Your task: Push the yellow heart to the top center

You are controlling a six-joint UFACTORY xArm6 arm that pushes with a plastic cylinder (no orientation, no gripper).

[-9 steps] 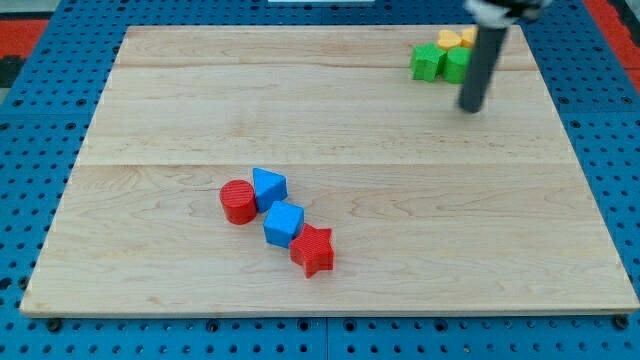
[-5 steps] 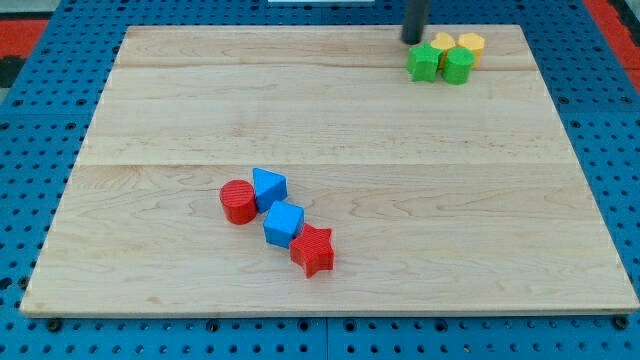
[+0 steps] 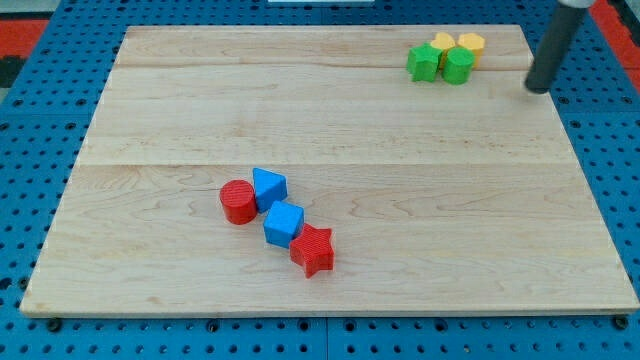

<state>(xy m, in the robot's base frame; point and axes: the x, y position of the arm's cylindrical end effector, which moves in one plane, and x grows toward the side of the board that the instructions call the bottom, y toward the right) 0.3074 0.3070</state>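
Two yellow blocks sit at the board's top right; the left one is the heart. One yellow block (image 3: 441, 42) is on the left and another yellow block (image 3: 471, 44) on the right. Two green blocks touch them from below: one green block (image 3: 424, 63) and a second green block (image 3: 458, 66). My tip (image 3: 539, 88) is at the right edge of the board, to the right of and slightly below this cluster, apart from it.
A wooden board (image 3: 330, 130) lies on a blue pegboard. Near the lower middle stand a red cylinder (image 3: 238, 201), a blue block (image 3: 268, 187), another blue block (image 3: 284, 223) and a red star (image 3: 313, 250), touching in a diagonal row.
My tip went from just below the cluster to its top left, then swung to the board's right edge. The blocks have barely moved, if at all.
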